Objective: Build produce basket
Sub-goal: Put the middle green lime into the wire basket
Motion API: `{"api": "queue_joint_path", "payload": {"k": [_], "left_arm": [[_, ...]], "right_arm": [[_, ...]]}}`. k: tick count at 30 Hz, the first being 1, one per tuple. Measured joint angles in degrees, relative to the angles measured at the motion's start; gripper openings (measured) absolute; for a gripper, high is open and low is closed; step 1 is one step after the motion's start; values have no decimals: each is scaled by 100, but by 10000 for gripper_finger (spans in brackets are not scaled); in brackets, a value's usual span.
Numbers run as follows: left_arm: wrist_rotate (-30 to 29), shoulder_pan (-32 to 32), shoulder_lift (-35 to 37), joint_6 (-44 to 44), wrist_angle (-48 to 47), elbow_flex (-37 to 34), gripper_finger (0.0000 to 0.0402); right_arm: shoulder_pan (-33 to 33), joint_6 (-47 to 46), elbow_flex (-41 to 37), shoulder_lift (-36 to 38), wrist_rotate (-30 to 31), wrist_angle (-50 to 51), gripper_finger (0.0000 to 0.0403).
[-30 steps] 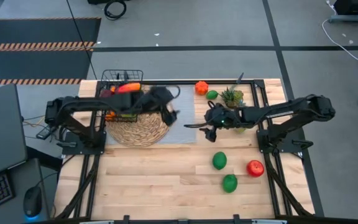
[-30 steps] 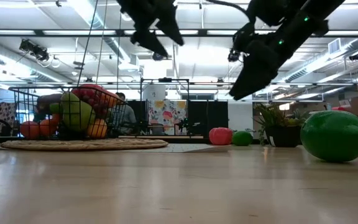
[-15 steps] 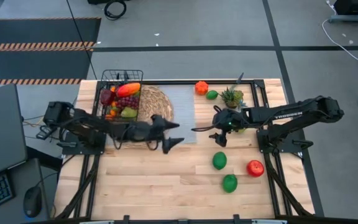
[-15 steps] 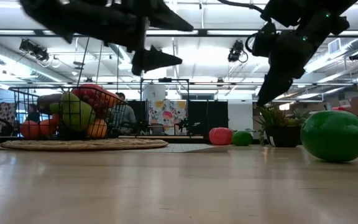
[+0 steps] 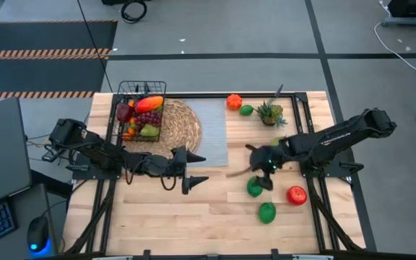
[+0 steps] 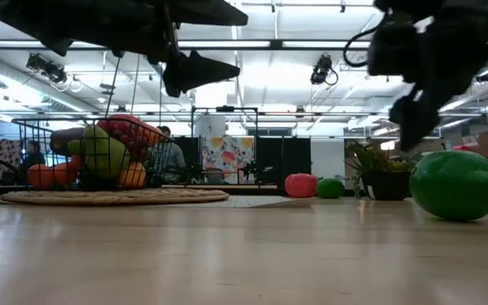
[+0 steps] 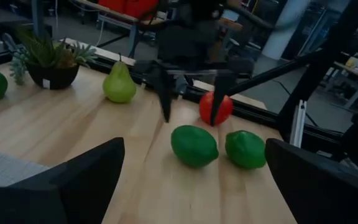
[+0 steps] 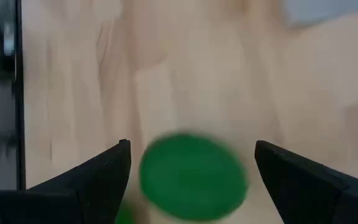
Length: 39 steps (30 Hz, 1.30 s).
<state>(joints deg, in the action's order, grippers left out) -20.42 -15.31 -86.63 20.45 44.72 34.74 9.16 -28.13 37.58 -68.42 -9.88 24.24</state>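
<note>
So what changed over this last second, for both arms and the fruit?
The left gripper left the basket, swinging off the mat toward the table's middle, fingers open and empty. The right gripper moved from beside the potted plant down over the nearest green lime, fingers open, nothing grasped. The basket, its produce and the loose fruit stayed put.

Right gripper (image 5: 260, 173) spread wide over a lime (image 5: 255, 187), bare wood both sides; second lime (image 5: 266, 211) nearby.
</note>
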Motion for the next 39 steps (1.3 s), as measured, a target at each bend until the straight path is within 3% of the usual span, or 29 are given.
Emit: {"api": "queue_joint_path", "payload": {"k": [4,9,12,23,28,39], "left_arm": [[-3,-109,0,-11,-3,0,396],[3,-326,-4,-14,-8,0,396],[8,-444,-4,-22,-6,0,396],[-97,-522,-4,139,-45,0,396],[-97,-592,-4,139,-44,0,396],[-98,-621,-4,131,-70,0,396]], "right_arm": [[617,-10,-2,-26,410,60,346],[1267,371,-2,-156,1465,238,346],[1509,400,-2,-288,1805,336,346],[1633,-118,24,-952,1945,-82,366],[1636,-173,14,-1351,1677,-563,377],[1628,-215,23,-1923,1164,-456,376]]}}
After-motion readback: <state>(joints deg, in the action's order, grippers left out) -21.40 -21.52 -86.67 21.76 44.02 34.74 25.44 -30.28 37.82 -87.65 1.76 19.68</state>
